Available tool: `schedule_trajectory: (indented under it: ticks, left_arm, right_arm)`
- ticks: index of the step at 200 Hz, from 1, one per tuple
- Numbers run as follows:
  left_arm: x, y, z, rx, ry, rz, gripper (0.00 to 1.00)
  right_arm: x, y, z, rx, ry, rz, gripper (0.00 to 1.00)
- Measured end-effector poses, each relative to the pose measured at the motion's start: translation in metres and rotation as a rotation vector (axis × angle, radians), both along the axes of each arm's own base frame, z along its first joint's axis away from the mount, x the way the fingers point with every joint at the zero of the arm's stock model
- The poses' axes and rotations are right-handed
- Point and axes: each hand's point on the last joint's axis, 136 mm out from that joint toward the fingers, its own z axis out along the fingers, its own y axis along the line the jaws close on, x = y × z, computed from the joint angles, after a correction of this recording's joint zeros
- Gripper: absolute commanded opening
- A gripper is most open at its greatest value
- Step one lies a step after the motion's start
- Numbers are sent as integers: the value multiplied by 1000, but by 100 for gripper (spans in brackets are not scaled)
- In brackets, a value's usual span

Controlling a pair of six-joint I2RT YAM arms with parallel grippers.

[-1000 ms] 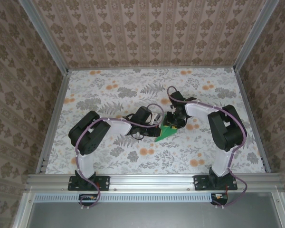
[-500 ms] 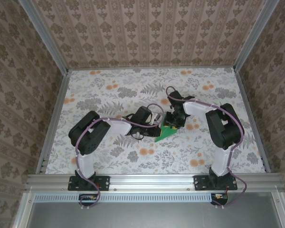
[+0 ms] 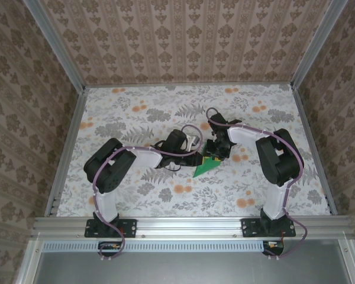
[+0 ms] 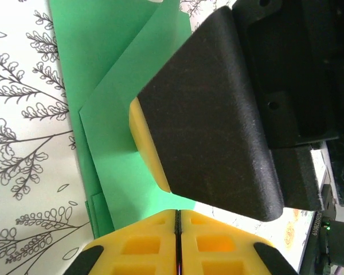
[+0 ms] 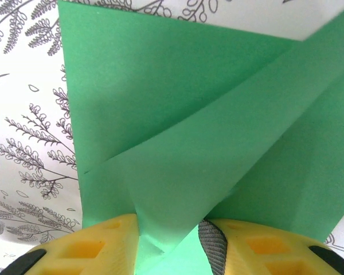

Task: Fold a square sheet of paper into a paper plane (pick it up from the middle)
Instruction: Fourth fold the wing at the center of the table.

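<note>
Thin bright-green paper sheet [image 3: 205, 167], creased into a pointed, part-folded shape, lies on the floral grey-and-orange cloth [image 3: 136, 118] near table ctr, btwn the two arms. The left gripper [image 3: 196, 155] reaches in from the left and the right gripper [image 3: 215, 152] from the right. Both sit at the sheet's far end, close beside each other.

Left wrist cam: yellow pads of the left gripper [image 4: 176, 232] are pressed together w/ only a hairline seam btwn them, right at the sheet's [image 4: 117, 86] near edge. Whether any paper is caught in that seam can't be told. Just ahead, a black finger [image 4: 218, 114] of the right gripper, w/ a yellow pad, rests on an overlapped green layer.

Right wrist cam: the right gripper [image 5: 169, 246] has its jaws spread apart, straddling a raised flap of the sheet [image 5: 160, 97] that climbs up btwn the yellow fingertips. Diagonal folds fan out from there over a flat green layer on the cloth.

Writing: a tiny printed no. [image 4: 316, 229] on dark hardware at the lower right edge of the left wrist view, too small to read.
</note>
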Motion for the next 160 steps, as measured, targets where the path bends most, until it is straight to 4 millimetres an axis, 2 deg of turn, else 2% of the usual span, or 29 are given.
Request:
schedule_trajectory:
  ticks: [64, 114, 141, 160]
  left_arm:
    - [-2, 8, -25, 95, 53, 18, 5]
    - [-1, 8, -26, 121, 60, 23, 2]
    - [0, 8, -26, 133, 54, 24, 0]
    - [0, 9, -27, 138, 52, 22, 0]
  right_arm:
    - [0, 0, 0, 2, 4, -18, 41]
    - [1, 2, 4, 15, -5, -20, 42]
    - [0, 1, 13, 28, -26, -7, 45]
    - [2, -1, 34, 49, -82, 8, 43]
